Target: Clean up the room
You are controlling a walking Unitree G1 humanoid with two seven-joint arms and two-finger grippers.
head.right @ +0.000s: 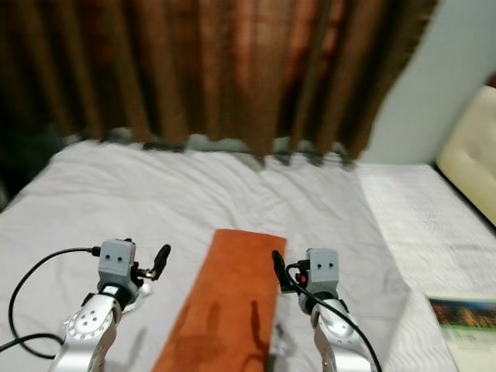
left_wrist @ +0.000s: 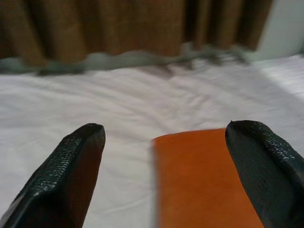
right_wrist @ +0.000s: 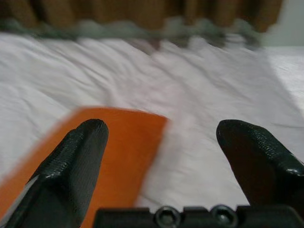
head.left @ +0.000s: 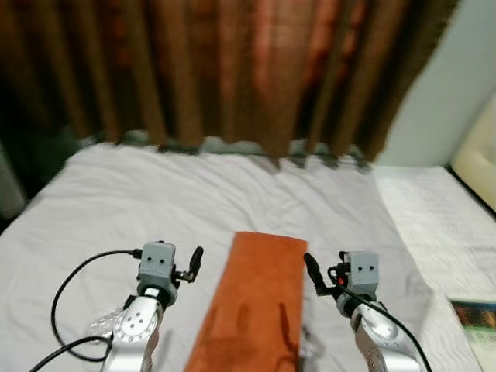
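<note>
Between the two raised arms, on the white bed [head.left: 155,194], lies an orange pillow [head.left: 260,298], long and padded, running from the near edge toward the curtain [head.left: 232,70]. It looks thick, soft and light, likely to bend only a little when one end is lifted, and not fragile; the smooth sheet under it should let it slide easily. Sensible places to take hold, as I judge it, are its two far corners or its long edges, one on each side, pinching the pillow only and not the sheet beneath. The left claw [head.left: 194,262] hovers just beside the pillow's left edge with fingers spread wide, holding nothing; the right claw [head.left: 311,273] hovers at the right edge, likewise wide and empty. Nothing lies between either claw and the pillow. A printed booklet or magazine [head.left: 474,316] lies well apart at the right, and a cream headboard [head.left: 477,155] stands beyond it.
</note>
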